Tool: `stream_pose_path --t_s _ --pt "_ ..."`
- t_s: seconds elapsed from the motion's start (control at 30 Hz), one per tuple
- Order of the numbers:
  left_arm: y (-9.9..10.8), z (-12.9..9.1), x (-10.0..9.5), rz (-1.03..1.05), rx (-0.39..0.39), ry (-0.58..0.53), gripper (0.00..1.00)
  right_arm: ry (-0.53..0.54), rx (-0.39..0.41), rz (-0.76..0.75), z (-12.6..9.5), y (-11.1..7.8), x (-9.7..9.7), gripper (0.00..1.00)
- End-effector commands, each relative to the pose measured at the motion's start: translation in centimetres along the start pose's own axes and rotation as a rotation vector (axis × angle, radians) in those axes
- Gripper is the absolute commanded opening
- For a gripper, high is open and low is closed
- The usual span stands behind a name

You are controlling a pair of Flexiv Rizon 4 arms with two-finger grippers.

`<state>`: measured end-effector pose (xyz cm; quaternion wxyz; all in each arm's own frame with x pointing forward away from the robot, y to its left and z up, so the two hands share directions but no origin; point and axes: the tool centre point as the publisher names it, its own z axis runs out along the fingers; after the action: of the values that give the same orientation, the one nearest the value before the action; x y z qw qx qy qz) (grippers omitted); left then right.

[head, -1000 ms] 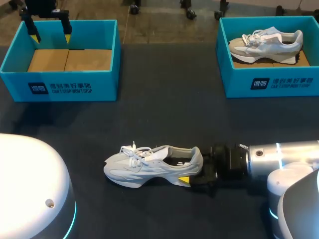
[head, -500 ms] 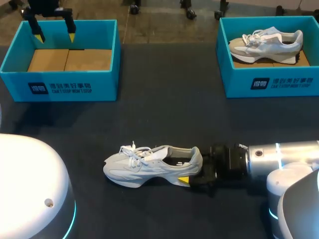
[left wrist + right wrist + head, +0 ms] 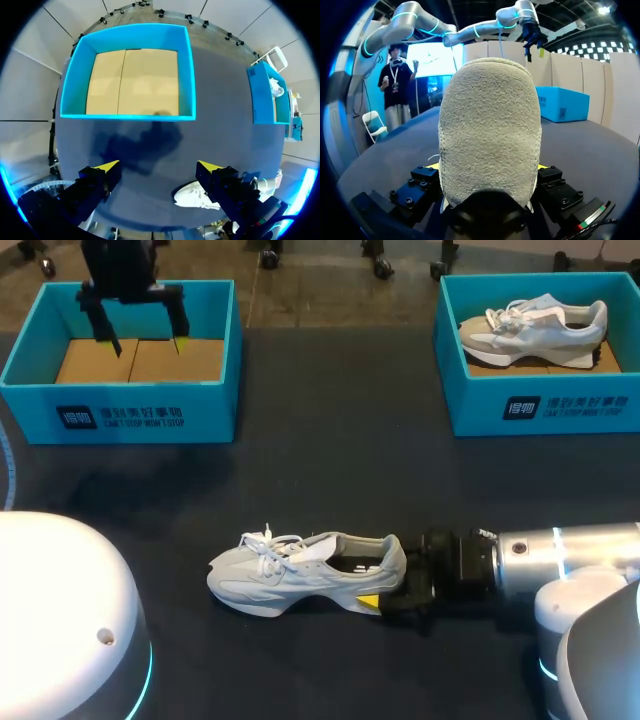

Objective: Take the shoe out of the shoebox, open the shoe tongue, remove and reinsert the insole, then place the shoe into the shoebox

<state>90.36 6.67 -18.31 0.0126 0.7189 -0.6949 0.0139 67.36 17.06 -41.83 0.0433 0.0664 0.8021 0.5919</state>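
A light grey shoe (image 3: pixel 290 575) lies on its sole on the dark table, toe to the left, laces loose. My right gripper (image 3: pixel 386 578) is shut on its heel, one finger on each side. In the right wrist view the fuzzy heel (image 3: pixel 490 125) fills the space between the fingers of the right gripper (image 3: pixel 488 168). My left gripper (image 3: pixel 141 340) hangs open and holds nothing high above the table, just in front of the empty blue shoebox (image 3: pixel 120 415) at the back left. The left wrist view looks down past the left gripper (image 3: pixel 159 166) on that shoebox (image 3: pixel 127 117) and the shoe's toe (image 3: pixel 192 196).
A second blue shoebox (image 3: pixel 545 405) at the back right holds another light shoe (image 3: pixel 535 328). It also shows in the left wrist view as the second shoebox (image 3: pixel 256 95). Bare dark tabletop (image 3: pixel 330 450) lies between the boxes and the shoe.
My left gripper has moved to the right and toward me, still open. The right gripper and the shoe have not moved.
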Motion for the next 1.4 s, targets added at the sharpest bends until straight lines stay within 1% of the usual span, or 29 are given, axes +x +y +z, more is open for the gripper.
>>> stream_pose_path --t_s 0.03,0.1,0.13,0.17,0.2,0.23,0.27,0.3,0.33,0.4,0.43,0.47,0.5,0.53,0.6,0.73,0.83,0.9,1.27,1.33,1.4 --pt "0.5 0.0 -0.3 -0.001 0.022 0.005 1.0 -0.001 0.003 0.0 0.2 0.1 0.0 0.0" --pt "0.5 0.0 -0.3 -0.001 0.022 0.005 1.0 -0.001 0.003 0.0 0.2 0.1 0.0 0.0" --pt "1.4 0.1 0.3 0.019 0.007 0.036 1.0 -0.001 0.003 0.0 0.2 0.1 0.0 0.0" --pt "2.6 0.0 0.8 0.043 -0.032 0.075 1.0 -0.001 0.003 0.0 0.2 0.1 0.0 0.0" --pt "4.0 0.2 1.5 0.035 -0.031 0.067 1.0 -0.001 0.003 0.0 0.2 0.1 0.0 0.0" --pt "5.4 0.5 2.3 0.05 -0.002 0.06 1.0 -0.001 0.003 0.0 0.2 0.1 0.0 0.0" --pt "5.7 0.6 2.5 0.053 0.001 0.061 1.0 -0.001 0.003 0.0 0.2 0.1 0.0 0.0" --pt "7.8 1.0 3.9 0.062 -0.009 0.057 1.0 -0.001 0.003 0.0 0.2 0.1 0.0 0.0" --pt "9.1 1.3 4.8 0.068 0.001 0.052 1.0 -0.001 0.003 0.0 0.2 0.1 0.0 0.0" --pt "11.3 1.5 6.0 0.073 -0.002 0.051 1.0 -0.001 0.003 0.0 0.2 0.1 0.0 0.0" --pt "12.8 1.7 7.0 0.076 0.022 0.037 1.0 -0.001 0.003 0.0 0.2 0.1 0.0 0.0" --pt "13.8 1.8 7.7 0.076 0.024 0.033 1.0 -0.001 0.003 0.0 0.2 0.1 0.0 0.0" --pt "14.5 1.8 8.1 0.081 0.027 0.035 1.0 -0.001 0.003 0.0 0.2 0.1 0.0 0.0" --pt "15.6 1.8 8.9 0.085 0.045 0.036 1.0 -0.001 0.003 0.0 0.2 0.1 0.0 0.0" --pt "17.1 1.9 10.0 0.092 0.046 0.043 1.0 -0.001 0.003 0.0 0.2 0.1 0.0 0.0" --pt "19.4 2.3 12.3 0.116 0.051 0.028 1.0 -0.001 0.003 0.0 0.2 0.1 0.0 0.0" --pt "20.8 2.5 14.3 0.148 -0.005 0.044 1.0 -0.001 0.003 0.0 0.2 0.1 0.0 0.0" --pt "21.8 2.7 16.0 0.183 -0.042 0.026 1.0 -0.001 0.003 0.0 0.2 0.1 0.0 0.0" --pt "21.8 2.7 16.0 0.183 -0.042 0.026 1.0 -0.001 0.003 0.0 0.2 0.1 0.0 0.0" --pt "21.9 3.4 16.7 0.174 -0.04 0.002 1.0 -0.001 0.003 0.0 0.2 0.1 0.0 0.0" --pt "22.1 4.2 17.8 0.165 -0.081 -0.014 1.0 -0.001 0.003 0.0 0.2 0.1 0.0 0.0"
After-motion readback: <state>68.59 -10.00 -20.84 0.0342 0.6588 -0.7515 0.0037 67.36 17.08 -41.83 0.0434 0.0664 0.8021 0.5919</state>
